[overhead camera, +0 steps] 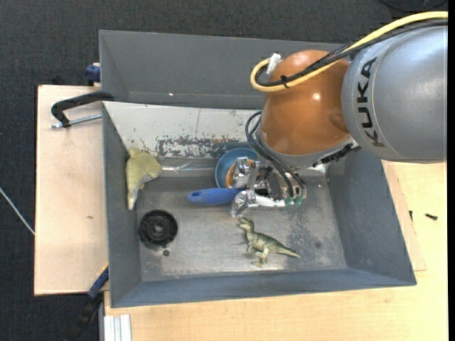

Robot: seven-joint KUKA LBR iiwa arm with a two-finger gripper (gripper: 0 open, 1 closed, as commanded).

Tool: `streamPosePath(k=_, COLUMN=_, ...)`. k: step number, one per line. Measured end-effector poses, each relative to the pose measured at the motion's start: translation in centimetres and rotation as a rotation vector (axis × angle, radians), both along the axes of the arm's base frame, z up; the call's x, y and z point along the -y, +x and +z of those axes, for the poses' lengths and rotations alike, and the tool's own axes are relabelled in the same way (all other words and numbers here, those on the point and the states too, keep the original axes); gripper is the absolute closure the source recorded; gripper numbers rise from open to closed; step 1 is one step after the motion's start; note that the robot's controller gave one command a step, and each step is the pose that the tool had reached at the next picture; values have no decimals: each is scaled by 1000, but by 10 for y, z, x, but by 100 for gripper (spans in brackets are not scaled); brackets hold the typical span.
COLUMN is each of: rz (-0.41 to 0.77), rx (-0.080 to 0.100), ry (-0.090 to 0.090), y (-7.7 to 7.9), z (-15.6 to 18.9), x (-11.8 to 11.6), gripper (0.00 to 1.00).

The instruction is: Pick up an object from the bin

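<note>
- The metal claw (247, 187) is hanging low inside the grey metal bin (370, 219), right beneath the rounded orange cover (302, 105) on the wrist of the big grey arm (409, 84).
- Is the claw apart or together? From this angle I cannot tell; cables and small metal parts are crowding its tip.
- Directly at the claw, a blue plastic scoop with a round bowl and a long flat handle (210, 195) is lying on the bin floor. Its bowl is sitting just behind the claw, toward the back wall, and its handle is pointing away from the claw to the view's left.
- Whether the claw is touching the scoop is not clear either.
- Just in front of the claw, toward the near wall, a small olive-green plastic dinosaur figure (261, 244) is lying on the floor, close by but apart from it.
- Well away to the view's left of the claw and a little nearer the front, a black round wheel-shaped disc (158, 227) is resting flat.
- Farther left again, a pale yellow-green lumpy piece (140, 172) is leaning against the bin's side wall, well apart from the claw.
</note>
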State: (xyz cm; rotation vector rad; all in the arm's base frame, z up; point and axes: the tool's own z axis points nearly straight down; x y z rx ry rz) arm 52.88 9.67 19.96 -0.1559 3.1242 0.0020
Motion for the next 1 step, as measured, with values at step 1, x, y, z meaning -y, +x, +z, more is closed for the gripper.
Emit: streamPosePath(k=1, rz=337, rx=-5, ry=-4, y=-25, z=68, x=31, gripper=100)
